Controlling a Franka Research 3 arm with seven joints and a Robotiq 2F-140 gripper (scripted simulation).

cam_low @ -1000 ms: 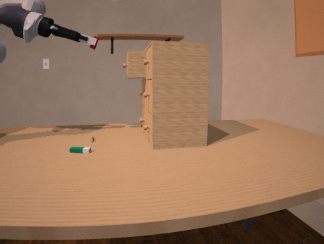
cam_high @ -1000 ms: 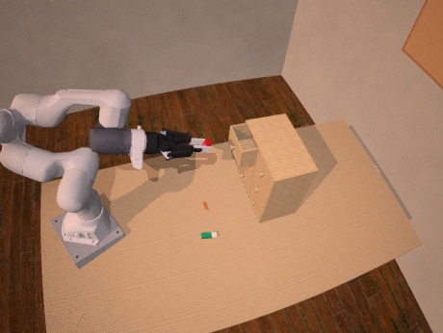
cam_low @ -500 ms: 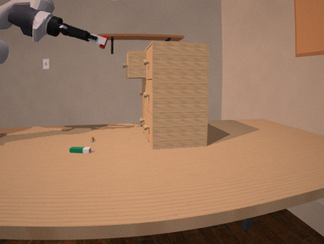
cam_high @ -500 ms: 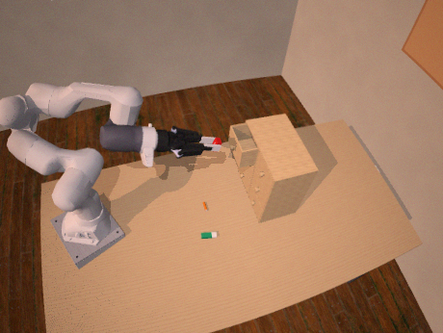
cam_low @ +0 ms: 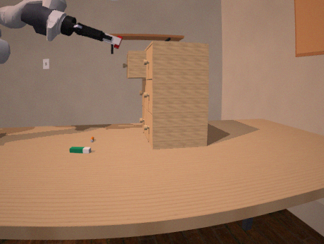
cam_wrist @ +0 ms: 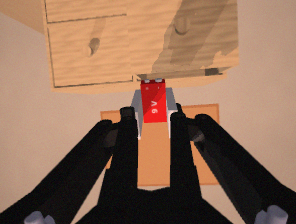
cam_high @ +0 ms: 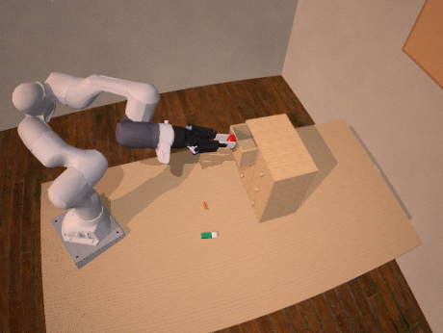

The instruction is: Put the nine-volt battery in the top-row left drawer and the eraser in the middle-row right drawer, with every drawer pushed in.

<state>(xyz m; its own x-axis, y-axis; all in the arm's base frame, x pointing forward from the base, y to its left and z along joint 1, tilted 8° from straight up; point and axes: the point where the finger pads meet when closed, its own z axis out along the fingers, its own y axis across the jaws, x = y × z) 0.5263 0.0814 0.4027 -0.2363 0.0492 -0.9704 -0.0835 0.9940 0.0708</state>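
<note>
My gripper is shut on the red nine-volt battery and holds it in the air. In the exterior view the battery is a little above and just short of the front of the open top-left drawer of the wooden chest. The wrist view shows the battery between my fingertips, with drawer fronts above it. The other drawers look pushed in. The green and white eraser lies on the table in front of the chest and also shows in the exterior view.
A small orange object lies on the table just behind the eraser. The chest stands near the table's far right side. A wall shelf hangs behind the chest.
</note>
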